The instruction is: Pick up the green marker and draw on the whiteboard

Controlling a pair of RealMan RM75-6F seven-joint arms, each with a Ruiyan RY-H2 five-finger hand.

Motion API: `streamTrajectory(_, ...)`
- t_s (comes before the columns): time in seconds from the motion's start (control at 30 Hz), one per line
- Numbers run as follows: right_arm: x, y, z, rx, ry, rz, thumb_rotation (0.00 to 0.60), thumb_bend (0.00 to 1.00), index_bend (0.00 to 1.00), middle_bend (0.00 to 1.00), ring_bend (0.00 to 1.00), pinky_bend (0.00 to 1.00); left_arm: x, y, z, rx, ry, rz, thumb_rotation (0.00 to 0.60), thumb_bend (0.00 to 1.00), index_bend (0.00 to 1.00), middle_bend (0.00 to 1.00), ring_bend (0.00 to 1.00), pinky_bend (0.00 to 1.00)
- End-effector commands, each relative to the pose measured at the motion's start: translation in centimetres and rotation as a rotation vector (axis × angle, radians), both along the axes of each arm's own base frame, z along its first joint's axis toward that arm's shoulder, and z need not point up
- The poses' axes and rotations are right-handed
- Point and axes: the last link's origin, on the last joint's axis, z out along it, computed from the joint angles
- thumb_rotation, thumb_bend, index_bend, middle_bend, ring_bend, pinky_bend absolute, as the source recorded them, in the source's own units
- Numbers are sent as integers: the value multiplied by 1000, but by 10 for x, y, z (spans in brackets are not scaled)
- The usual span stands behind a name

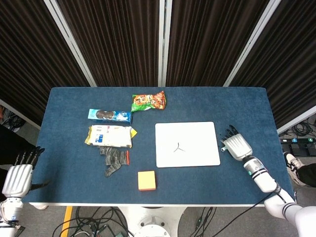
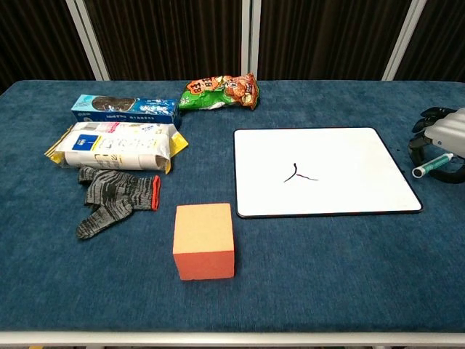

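Observation:
The whiteboard (image 1: 187, 143) (image 2: 325, 171) lies on the blue table right of centre and bears a small dark three-stroke mark (image 2: 298, 174). My right hand (image 1: 236, 145) (image 2: 440, 142) sits low just past the board's right edge. It holds the green marker (image 2: 434, 166) inside its curled fingers, nearly level, with the pale end pointing at the board. In the head view the hand hides the marker. My left hand (image 1: 17, 177) hangs off the table's front left corner, holding nothing, fingers straight.
An orange block (image 1: 146, 180) (image 2: 204, 241) stands near the front edge. A grey glove (image 2: 115, 196), a yellow-and-white packet (image 2: 116, 146), a blue cookie pack (image 2: 125, 108) and a green-and-orange snack bag (image 2: 219, 91) lie at left and back.

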Motion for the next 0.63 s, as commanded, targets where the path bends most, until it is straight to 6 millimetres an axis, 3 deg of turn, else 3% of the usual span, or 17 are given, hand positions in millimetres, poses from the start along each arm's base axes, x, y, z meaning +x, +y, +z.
streamTrajectory(0.03, -1, 4, -1, 9, 24, 6, 600, 509, 155, 224, 11, 0, 1, 0, 1, 1, 2, 0, 600, 67, 127, 67, 0, 0)
streamTrajectory(0.13, 0, 15, 8, -15, 11, 6, 600, 507, 14, 98, 0, 0, 2, 0, 2, 2, 4, -6, 600, 66, 127, 68, 0, 0)
streamTrajectory(0.27, 5, 43, 45, -115, -84, -12, 600, 508, 0, 32, 0, 0, 2, 1, 3, 4, 6, -8, 600, 66, 128, 67, 0, 0)
streamTrajectory(0.47, 17, 97, 104, -277, -322, -136, 600, 399, 0, 79, 0, 0, 4, 4, 0, 11, 14, -34, 600, 66, 127, 67, 0, 0)
streamTrajectory(0.63, 25, 134, 134, -363, -443, -174, 600, 335, 0, 115, 0, 0, 7, 7, -2, 38, 32, -60, 600, 66, 127, 67, 0, 0)
